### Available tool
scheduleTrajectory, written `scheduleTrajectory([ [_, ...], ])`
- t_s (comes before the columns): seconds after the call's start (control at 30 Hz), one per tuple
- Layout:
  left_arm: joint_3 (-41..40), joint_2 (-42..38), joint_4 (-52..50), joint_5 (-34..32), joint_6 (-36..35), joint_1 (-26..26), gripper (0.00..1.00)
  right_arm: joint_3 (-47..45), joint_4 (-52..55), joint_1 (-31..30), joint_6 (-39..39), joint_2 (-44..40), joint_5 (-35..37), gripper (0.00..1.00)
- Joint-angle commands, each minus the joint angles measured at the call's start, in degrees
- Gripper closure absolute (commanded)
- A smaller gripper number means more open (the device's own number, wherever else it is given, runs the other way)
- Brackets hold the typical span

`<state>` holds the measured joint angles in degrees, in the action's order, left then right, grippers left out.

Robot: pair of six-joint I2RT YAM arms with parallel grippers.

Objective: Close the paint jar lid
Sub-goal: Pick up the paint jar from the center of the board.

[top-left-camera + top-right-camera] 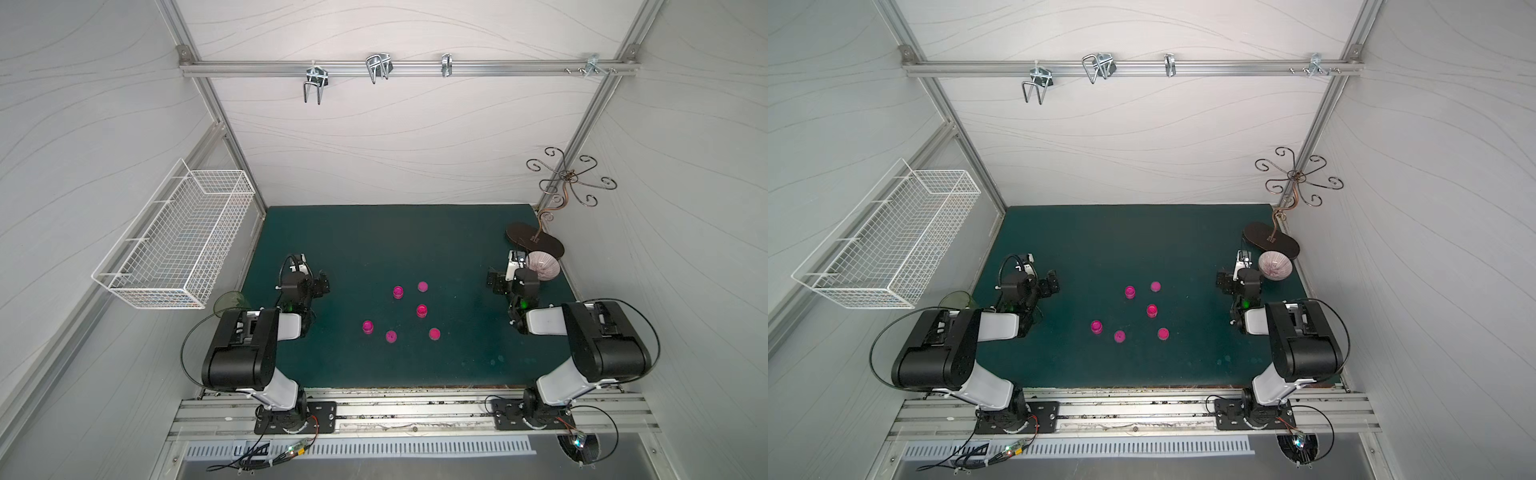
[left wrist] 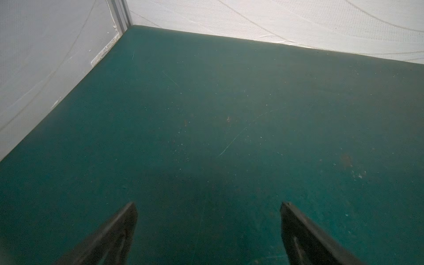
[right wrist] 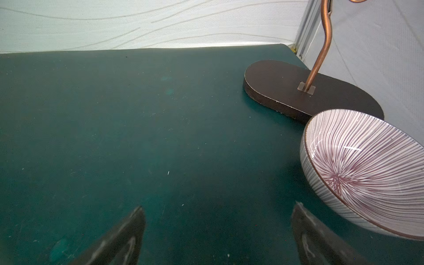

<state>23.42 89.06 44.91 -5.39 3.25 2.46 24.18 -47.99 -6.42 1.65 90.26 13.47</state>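
A robotics lab test cell: aluminium frame point(image 1: 407, 68) and white wall panels point(image 1: 395, 145) box in a green-matted counter point(image 1: 374, 241), with 2 robot arms point(image 1: 245, 349) bolted to a rail point(image 1: 415, 409) along its front.

Matt, scuffed green mat point(image 2: 206, 114); glossy striped ceramic bowl point(image 3: 367, 160); coppery metal stand point(image 3: 315, 68).

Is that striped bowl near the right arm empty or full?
Empty: the striped bowl shows a bare inside down to its centre.
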Motion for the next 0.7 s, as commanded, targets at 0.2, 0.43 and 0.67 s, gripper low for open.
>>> scheduleTrajectory([
  [0.2, 0.4, -0.37, 3.24, -0.43, 0.02, -0.23, 0.0, -0.19, -0.82, -0.29, 0.02, 0.04, 0.41, 0.01],
  [0.43, 0.4, -0.32, 3.17, -0.36, 0.02, -0.09, 0.0, -0.1, -0.76, -0.34, -0.07, 0.01, 0.32, 0.01],
  [0.67, 0.24, -1.07, 4.36, 3.75, -0.51, 0.75, 0.0, -0.85, -2.07, -0.75, -0.15, -0.95, 1.52, 0.01],
])
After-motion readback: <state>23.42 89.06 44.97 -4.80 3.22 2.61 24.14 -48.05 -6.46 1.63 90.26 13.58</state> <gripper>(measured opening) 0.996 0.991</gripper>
